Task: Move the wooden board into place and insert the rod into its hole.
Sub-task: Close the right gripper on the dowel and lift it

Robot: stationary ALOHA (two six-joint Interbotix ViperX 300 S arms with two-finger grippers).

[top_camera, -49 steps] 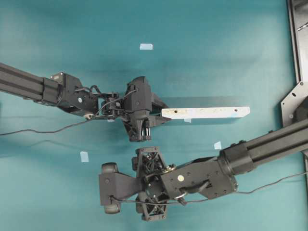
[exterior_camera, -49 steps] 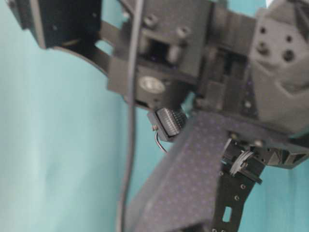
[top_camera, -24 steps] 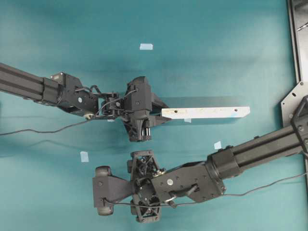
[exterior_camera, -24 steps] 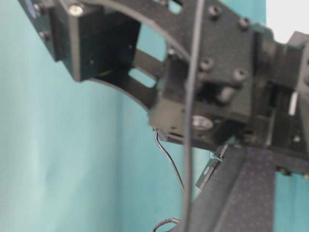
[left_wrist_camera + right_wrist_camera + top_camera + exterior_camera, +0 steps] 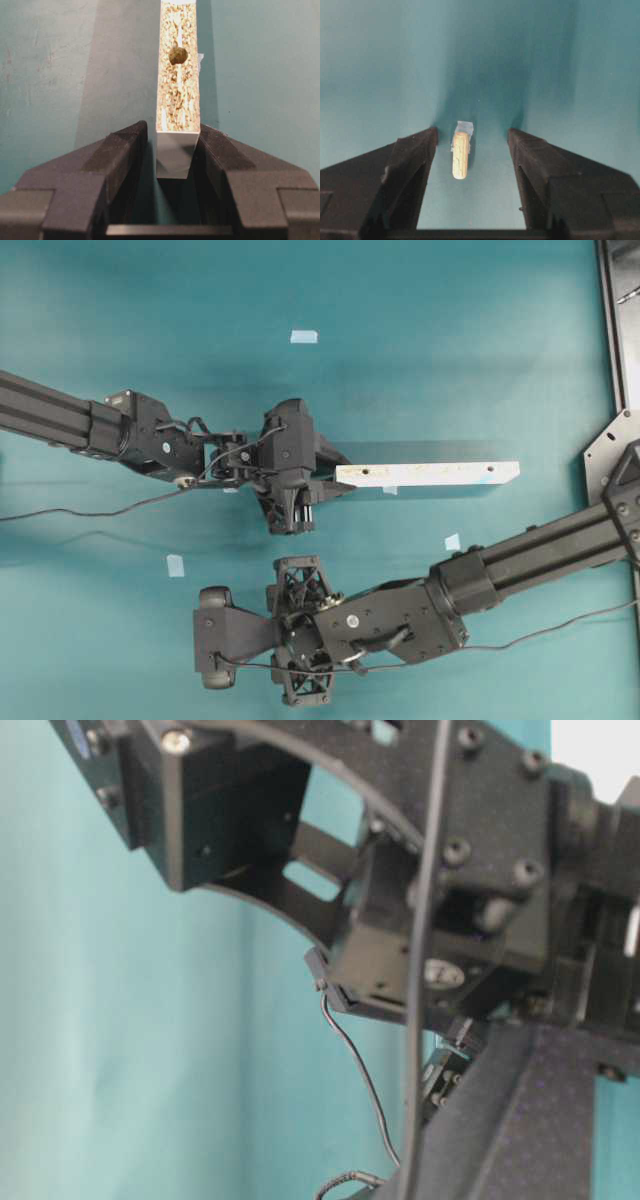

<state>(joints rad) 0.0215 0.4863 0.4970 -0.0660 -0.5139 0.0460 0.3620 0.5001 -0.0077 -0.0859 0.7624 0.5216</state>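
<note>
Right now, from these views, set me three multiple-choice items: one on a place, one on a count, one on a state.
1. Where does the rod lie?
A. On the cloth between the right gripper's fingers
B. In the board's hole
C. On top of the board

2. How many loose light-blue tape squares show fully on the cloth in the overhead view?
A. One
B. Three
C. Six

3. What state is the wooden board in?
A. Lying free
B. Its end clamped by the left gripper
C. Clamped by both grippers

Answers: 1 A, the right wrist view shows it untouched between the fingers. 2 B, three squares show fully. 3 A, the left wrist view shows a gap between one finger and its end.
</note>
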